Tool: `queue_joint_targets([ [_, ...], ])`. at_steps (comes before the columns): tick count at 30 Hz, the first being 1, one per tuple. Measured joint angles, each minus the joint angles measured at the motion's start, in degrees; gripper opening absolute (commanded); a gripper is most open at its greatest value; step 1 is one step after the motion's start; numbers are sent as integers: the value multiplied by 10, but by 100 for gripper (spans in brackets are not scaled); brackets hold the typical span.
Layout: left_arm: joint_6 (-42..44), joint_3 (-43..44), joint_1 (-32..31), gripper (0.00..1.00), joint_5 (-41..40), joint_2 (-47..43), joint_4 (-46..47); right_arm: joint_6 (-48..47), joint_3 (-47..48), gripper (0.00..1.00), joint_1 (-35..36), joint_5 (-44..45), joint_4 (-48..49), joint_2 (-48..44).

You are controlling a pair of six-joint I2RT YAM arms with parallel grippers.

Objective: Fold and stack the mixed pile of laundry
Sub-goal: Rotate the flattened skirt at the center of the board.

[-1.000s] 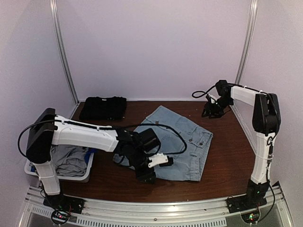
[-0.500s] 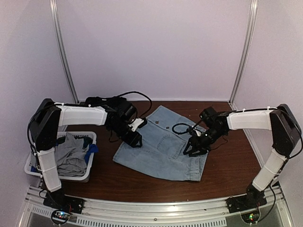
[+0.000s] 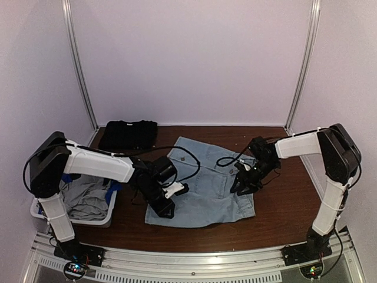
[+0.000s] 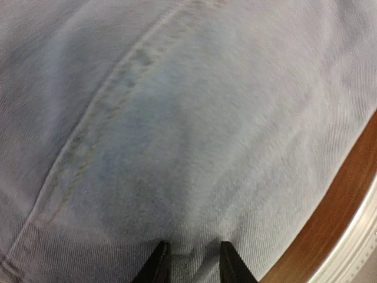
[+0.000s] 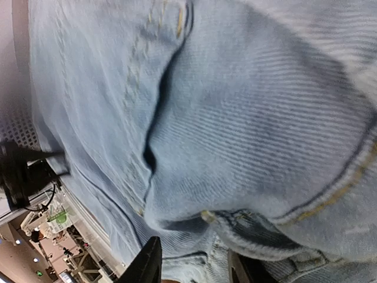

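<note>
The light-blue denim buttoned piece (image 3: 206, 177) lies spread in the middle of the table. My left gripper (image 3: 166, 206) is down on its near-left corner. In the left wrist view its jaws (image 4: 193, 262) stand narrowly apart over a small crease of denim (image 4: 177, 118). My right gripper (image 3: 240, 187) is down on the denim's right side. In the right wrist view (image 5: 191, 268) its jaws stand apart over a thick folded hem of denim (image 5: 235, 118). A folded black shirt (image 3: 128, 134) lies at the back left. Grey (image 3: 82, 197) and bright-blue (image 3: 113, 187) items sit in the basket.
A white slatted basket (image 3: 88, 221) stands at the near left beside the left arm. The brown table (image 3: 283, 206) ends at a metal rail (image 3: 194, 259) along the near edge. Wood (image 4: 353, 188) shows just past the denim's edge.
My left gripper moved from the denim's far-left part to its near-left corner. The denim has shifted and squared up. My right gripper stayed on the denim's right side.
</note>
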Motion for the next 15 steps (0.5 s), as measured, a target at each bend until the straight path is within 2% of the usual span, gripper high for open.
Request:
queue_joint_targets([
  [3, 3, -14, -52, 31, 32, -14, -14, -16, 61, 39, -6, 11, 4, 23],
  [5, 16, -19, -64, 38, 67, -28, -29, -24, 88, 41, -13, 12, 7, 16],
  [8, 26, -11, -37, 46, 100, -65, -47, -24, 100, 49, -42, 11, 19, -22],
  [12, 26, 42, 11, 59, 91, -89, -41, -14, 107, 46, -100, 12, 30, -52],
  [15, 13, 72, 40, 62, 67, -87, -17, -6, 115, 44, -118, 11, 38, -43],
])
